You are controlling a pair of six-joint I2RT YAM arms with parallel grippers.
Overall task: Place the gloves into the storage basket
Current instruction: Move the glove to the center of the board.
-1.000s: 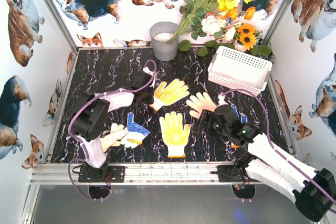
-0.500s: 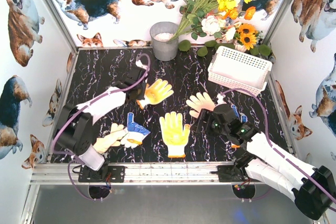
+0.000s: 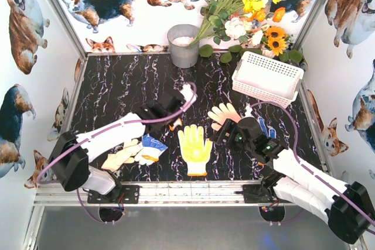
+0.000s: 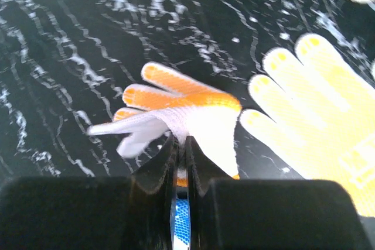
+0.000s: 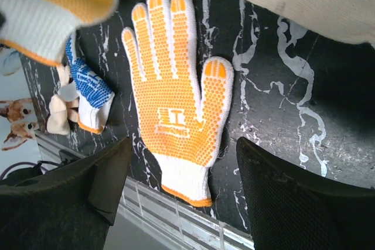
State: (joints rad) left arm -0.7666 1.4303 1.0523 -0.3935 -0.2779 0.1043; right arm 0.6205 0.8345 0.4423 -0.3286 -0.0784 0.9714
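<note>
My left gripper [image 3: 174,118] [image 4: 180,144] is shut on the white cuff of a yellow-and-white glove [image 4: 187,109], which hangs just above the table; from above only an orange scrap [image 3: 176,125] shows under the arm. A second yellow dotted glove [image 3: 195,147] [image 5: 176,98] lies flat mid-table. My right gripper [image 3: 225,134] [image 5: 184,144] hovers open beside its thumb, touching nothing. A cream rubber glove [image 3: 224,114] lies behind it. A blue dotted glove [image 3: 151,147] and a cream one [image 3: 120,157] lie front left. The white storage basket [image 3: 263,77] stands back right, tilted.
A grey metal bucket [image 3: 183,45] stands at the back centre, with a bunch of flowers [image 3: 246,4] leaning beside it over the basket corner. Corgi-print walls close in three sides. A metal rail [image 3: 187,192] runs along the near edge.
My left gripper closed on the yellow-and-white glove, lifted it off the table and swung right towards the centre. The right arm has barely moved.
</note>
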